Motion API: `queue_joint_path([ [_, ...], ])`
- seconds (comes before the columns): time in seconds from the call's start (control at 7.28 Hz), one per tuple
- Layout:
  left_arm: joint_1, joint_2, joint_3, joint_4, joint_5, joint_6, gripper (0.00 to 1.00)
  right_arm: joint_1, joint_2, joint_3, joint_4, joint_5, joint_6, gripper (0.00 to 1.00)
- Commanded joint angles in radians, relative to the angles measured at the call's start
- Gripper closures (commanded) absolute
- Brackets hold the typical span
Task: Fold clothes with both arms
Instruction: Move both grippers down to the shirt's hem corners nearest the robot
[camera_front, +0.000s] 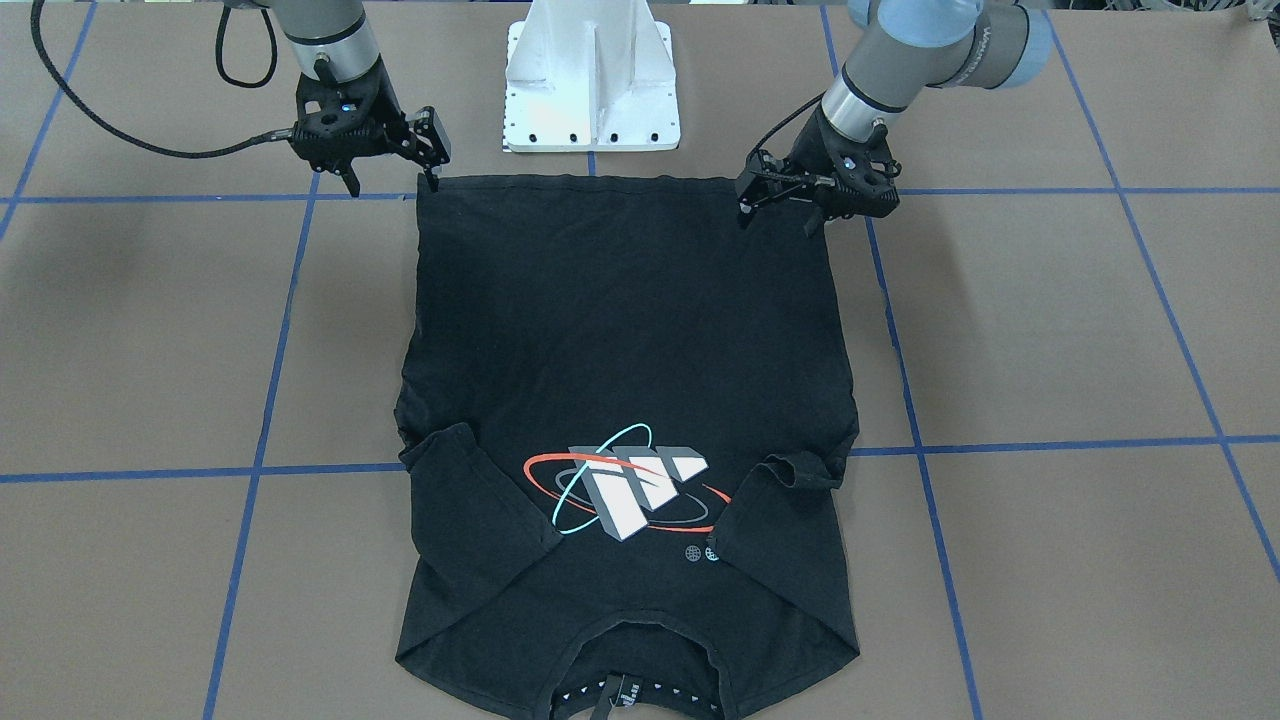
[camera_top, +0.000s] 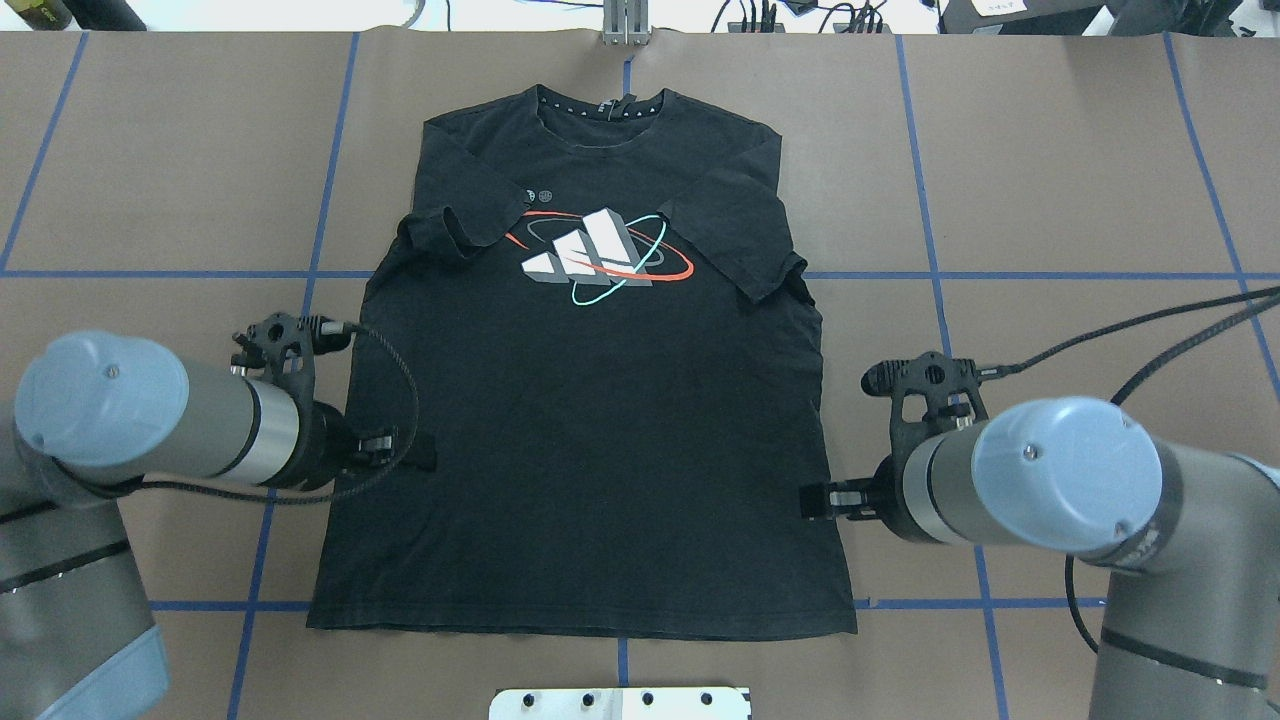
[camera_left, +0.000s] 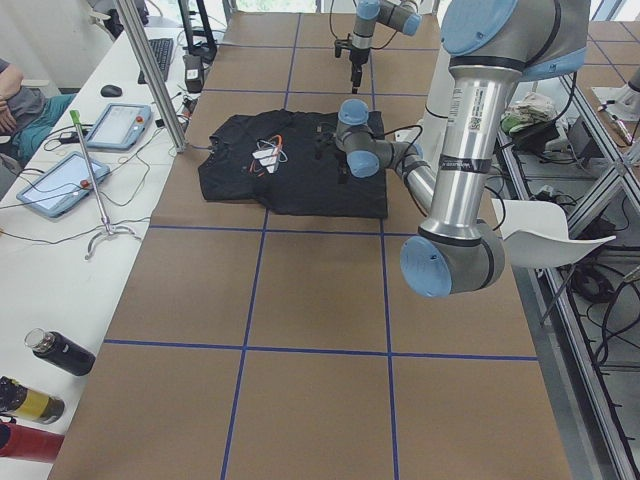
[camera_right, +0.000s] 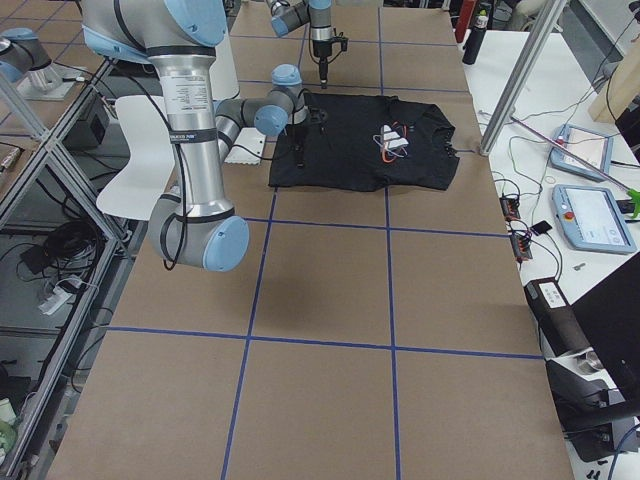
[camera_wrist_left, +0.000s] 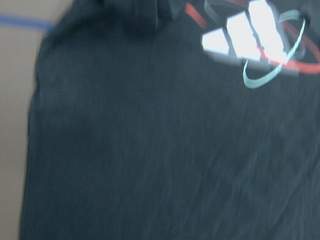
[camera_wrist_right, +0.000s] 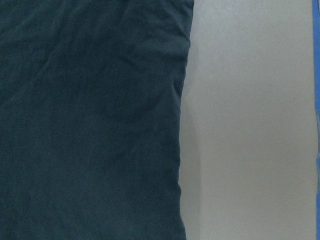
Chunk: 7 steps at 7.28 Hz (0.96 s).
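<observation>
The black T-shirt (camera_front: 620, 330) lies flat and face up on the brown table, with its red, teal and white logo (camera_top: 600, 255) showing. Both short sleeves (camera_front: 480, 500) are folded inward over the chest, and the neckline (camera_top: 600, 105) points away from the robot. My left gripper (camera_front: 778, 220) hovers open above the shirt's side edge near the hem, holding nothing. My right gripper (camera_front: 392, 185) hovers open over the opposite side edge, also holding nothing. From overhead the left gripper (camera_top: 410, 452) and right gripper (camera_top: 820, 500) flank the shirt's lower body. The wrist views show only cloth (camera_wrist_left: 150, 150) and bare table (camera_wrist_right: 250, 125).
The white pedestal base (camera_front: 592, 90) stands just behind the hem. Blue tape lines (camera_front: 1050, 445) cross the table. A side bench with tablets (camera_left: 60, 185), bottles (camera_left: 60, 352), a metal post (camera_left: 150, 70) and a seated person (camera_left: 20, 100) runs along the far edge.
</observation>
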Motion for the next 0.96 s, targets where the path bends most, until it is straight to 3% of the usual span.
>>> queue_joint_path([
  [0.0, 0.160, 0.093, -0.028, -0.001, 0.075, -0.085, 0.00, -0.144, -0.045, 0.026, 0.000, -0.121, 0.088, 0.00],
  [0.14, 0.207, 0.121, -0.023, 0.001, 0.126, -0.087, 0.00, -0.166, -0.052, 0.026, 0.000, -0.146, 0.089, 0.00],
  [0.82, 0.246, 0.186, -0.017, 0.002, 0.129, -0.080, 0.14, -0.171, -0.052, 0.026, 0.000, -0.148, 0.089, 0.00],
])
